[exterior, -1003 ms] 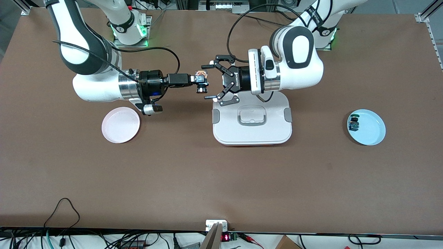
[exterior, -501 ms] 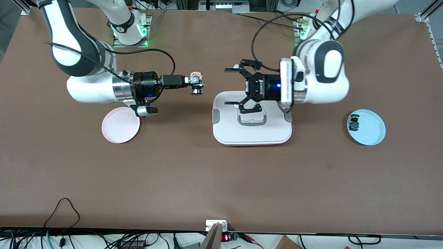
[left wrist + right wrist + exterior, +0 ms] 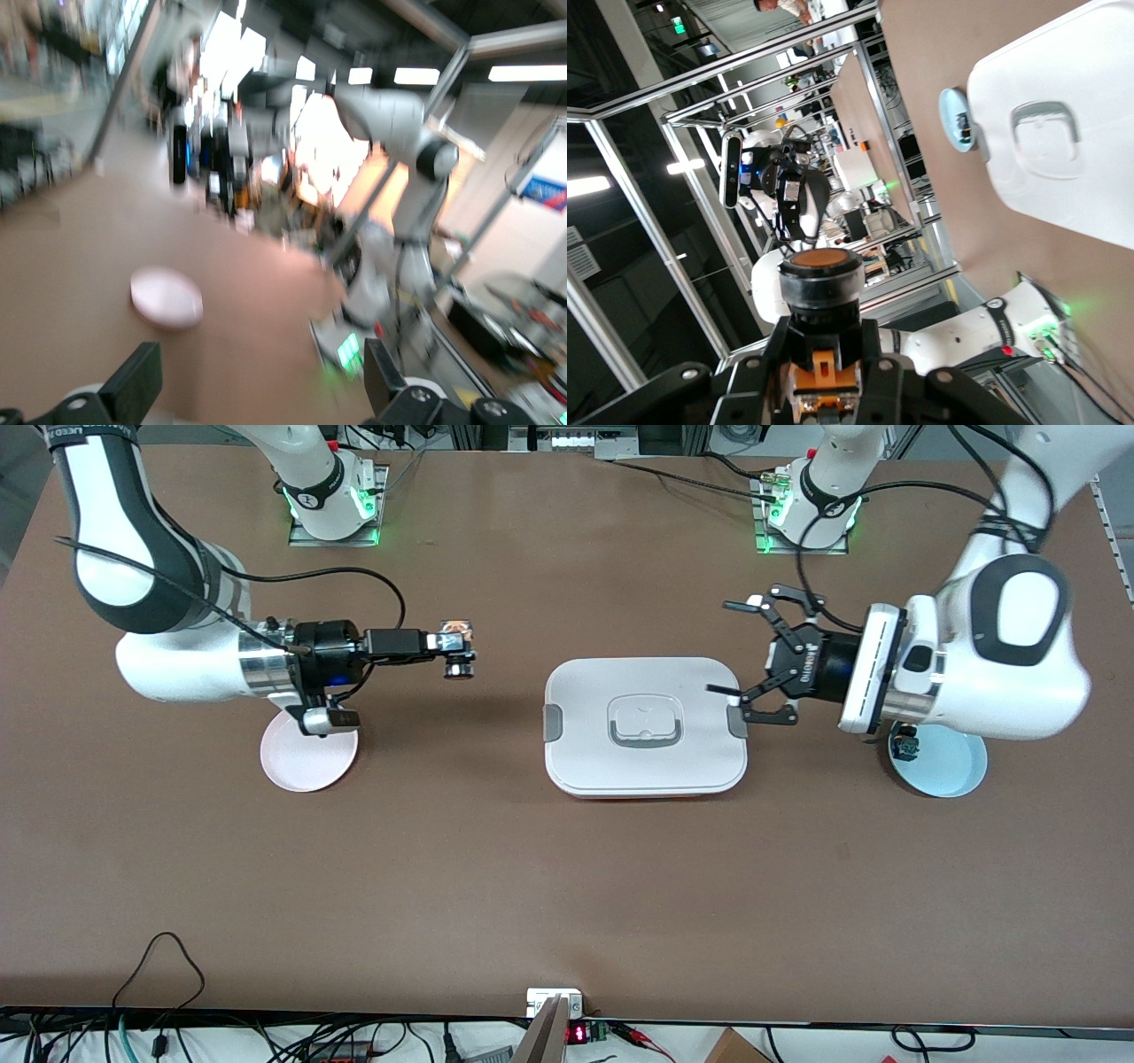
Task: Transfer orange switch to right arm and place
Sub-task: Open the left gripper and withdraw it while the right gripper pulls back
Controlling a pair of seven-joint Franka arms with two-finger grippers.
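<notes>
The orange switch [image 3: 460, 657], black-bodied with an orange cap, is held in my right gripper [image 3: 457, 646], which is shut on it above bare table between the pink plate [image 3: 301, 766] and the white lidded box [image 3: 645, 726]. In the right wrist view the switch [image 3: 824, 276] sits clamped between the black fingers [image 3: 772, 350], cap pointing away from the wrist. My left gripper [image 3: 728, 648], a black claw, is open and empty above the box's edge at the left arm's end. In the left wrist view its fingertips [image 3: 140, 382] stand wide apart with nothing between them.
A blue plate [image 3: 952, 771] with a green-capped switch [image 3: 905, 746] lies partly under the left arm's wrist. The pink plate also shows in the left wrist view [image 3: 166, 298]. The white box [image 3: 1063, 133] and the blue plate [image 3: 957, 119] show in the right wrist view.
The left arm has drawn back, open, from over the box toward its own end of the table. The right gripper has moved with the switch toward the pink plate.
</notes>
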